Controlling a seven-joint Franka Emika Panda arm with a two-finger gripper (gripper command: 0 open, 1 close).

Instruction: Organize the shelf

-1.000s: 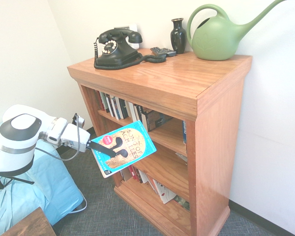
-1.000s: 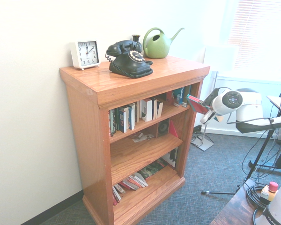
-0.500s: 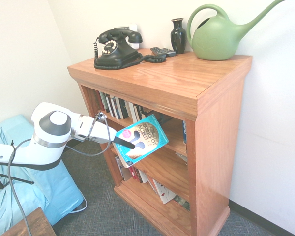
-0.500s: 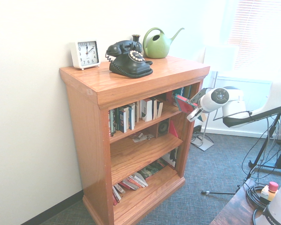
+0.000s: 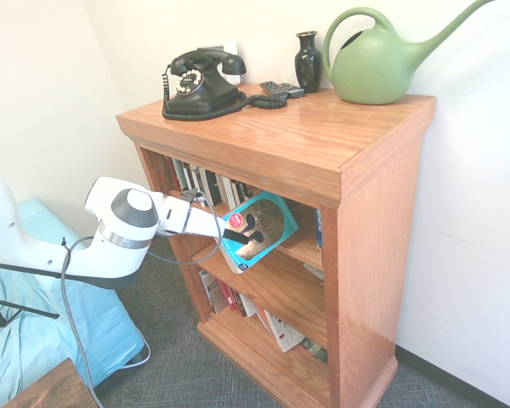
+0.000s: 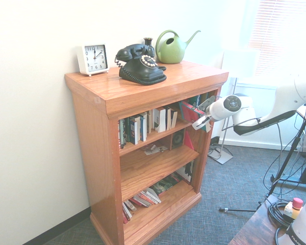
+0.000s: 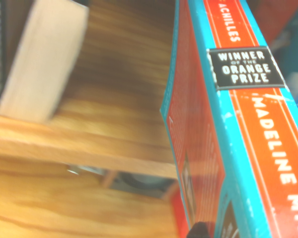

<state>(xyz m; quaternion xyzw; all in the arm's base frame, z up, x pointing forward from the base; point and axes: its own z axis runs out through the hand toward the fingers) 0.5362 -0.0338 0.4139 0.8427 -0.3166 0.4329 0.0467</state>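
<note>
The book (image 5: 257,229), clamped in the closed gripper (image 5: 235,235), has been carried from open floor into the shelf (image 5: 323,144) mouth at 3 o'clock of the arm, over level 1; insertion seems near.

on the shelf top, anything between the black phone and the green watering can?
Yes: in the first exterior view a black vase and a small dark remote-like item lie between phone and watering can.
</note>
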